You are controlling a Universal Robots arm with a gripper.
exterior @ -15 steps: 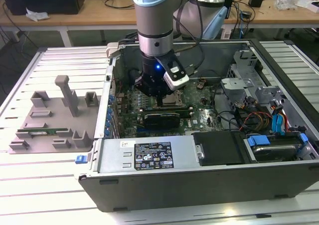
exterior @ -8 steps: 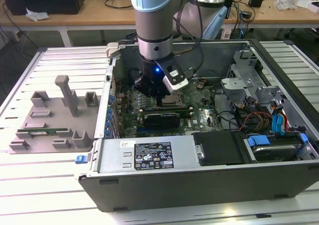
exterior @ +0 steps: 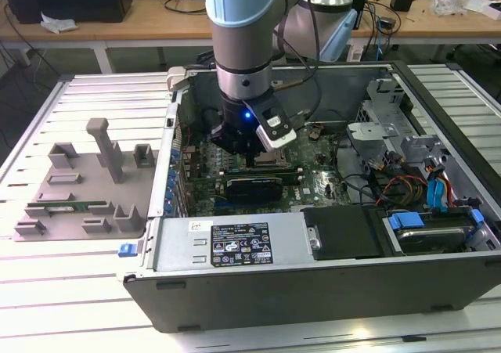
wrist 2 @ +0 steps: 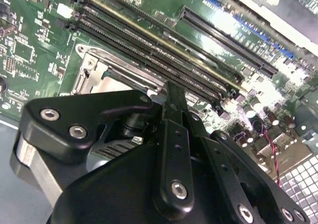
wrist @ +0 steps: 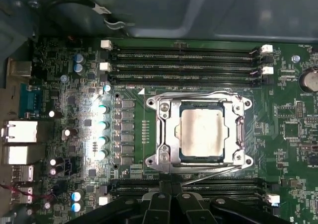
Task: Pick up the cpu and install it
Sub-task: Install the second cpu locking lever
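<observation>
Inside the socket on the board the cpu already sits, seemingly flat (metal frame around it). Just above the socket hangs the gripper, fingers together, empty; any pressing should stay square and gentle.

Green board, black slots with white clips. Silvery-grey cpu in silver frame. Black gripper. Grey case, grey fixture, pale-blue arm.

cpu: silvery square; flat in socket frame on motherboard
</observation>
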